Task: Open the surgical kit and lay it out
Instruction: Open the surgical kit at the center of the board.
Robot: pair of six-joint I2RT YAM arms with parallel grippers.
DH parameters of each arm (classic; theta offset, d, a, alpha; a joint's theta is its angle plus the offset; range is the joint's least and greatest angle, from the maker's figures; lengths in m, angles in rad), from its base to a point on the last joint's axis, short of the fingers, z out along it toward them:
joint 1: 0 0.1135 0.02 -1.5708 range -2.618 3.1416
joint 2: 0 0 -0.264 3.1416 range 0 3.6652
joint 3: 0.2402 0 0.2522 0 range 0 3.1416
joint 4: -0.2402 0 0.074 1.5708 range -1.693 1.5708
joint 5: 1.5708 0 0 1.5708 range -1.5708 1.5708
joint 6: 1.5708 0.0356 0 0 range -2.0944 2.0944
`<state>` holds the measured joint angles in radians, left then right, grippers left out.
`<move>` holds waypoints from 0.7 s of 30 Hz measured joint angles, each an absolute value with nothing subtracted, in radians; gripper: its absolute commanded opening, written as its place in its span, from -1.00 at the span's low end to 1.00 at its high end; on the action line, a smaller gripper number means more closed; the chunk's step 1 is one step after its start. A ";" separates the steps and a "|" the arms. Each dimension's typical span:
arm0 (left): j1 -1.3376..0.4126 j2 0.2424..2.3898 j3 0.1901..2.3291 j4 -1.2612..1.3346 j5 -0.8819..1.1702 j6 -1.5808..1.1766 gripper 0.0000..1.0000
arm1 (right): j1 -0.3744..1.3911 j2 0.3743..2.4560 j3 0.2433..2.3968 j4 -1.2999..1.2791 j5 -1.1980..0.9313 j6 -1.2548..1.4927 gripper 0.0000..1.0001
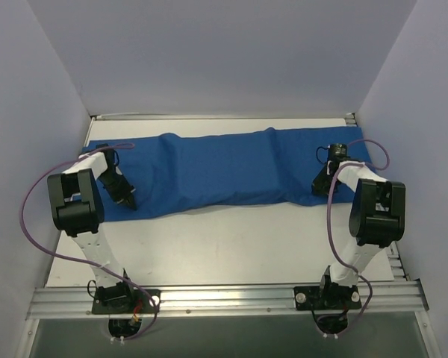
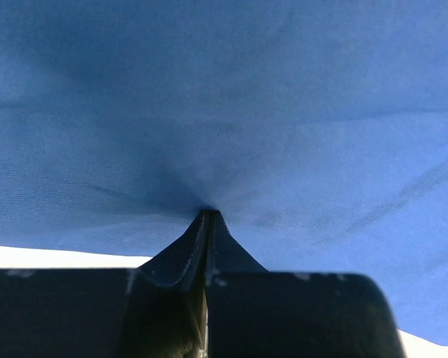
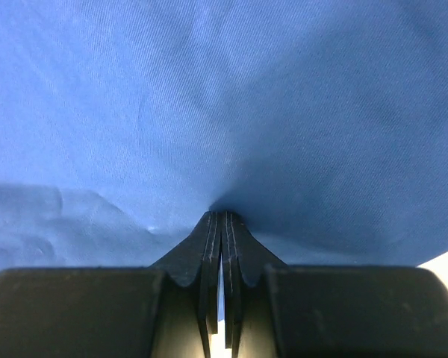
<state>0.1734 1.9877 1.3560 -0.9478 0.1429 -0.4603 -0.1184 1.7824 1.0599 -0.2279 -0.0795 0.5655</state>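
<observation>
Across the far half of the table (image 1: 231,246), your blue cloth wrap (image 1: 224,168) lies as one long, partly opened bundle. Your left gripper (image 1: 128,200) and right gripper (image 1: 319,186) each pinch a fold near opposite ends, jaws clamped tight on fabric. Judge the unwrapping partly done. Whatever the wrap holds is hidden, and both wrist views show only puckered blue cloth.

You are looking into a booth closed in by three plain, pale lavender-white panels: a back wall (image 1: 224,52), a left wall (image 1: 22,89) and a right wall (image 1: 425,74). The white tabletop (image 1: 224,246) runs between them under soft, even light. An aluminium rail (image 1: 231,298) crosses its near edge.
</observation>
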 measured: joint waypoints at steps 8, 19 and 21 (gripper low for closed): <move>0.174 1.982 1.381 -0.960 0.094 -0.455 -0.76 | -0.103 1.778 1.209 -0.270 -0.058 0.554 -0.37; 0.155 1.821 1.411 -0.925 0.078 -0.440 -0.47 | -0.089 2.173 1.913 -0.097 0.070 0.563 0.33; 0.141 1.814 1.411 -0.919 0.089 -0.440 -0.47 | -0.083 2.293 2.038 -0.102 0.081 0.538 0.38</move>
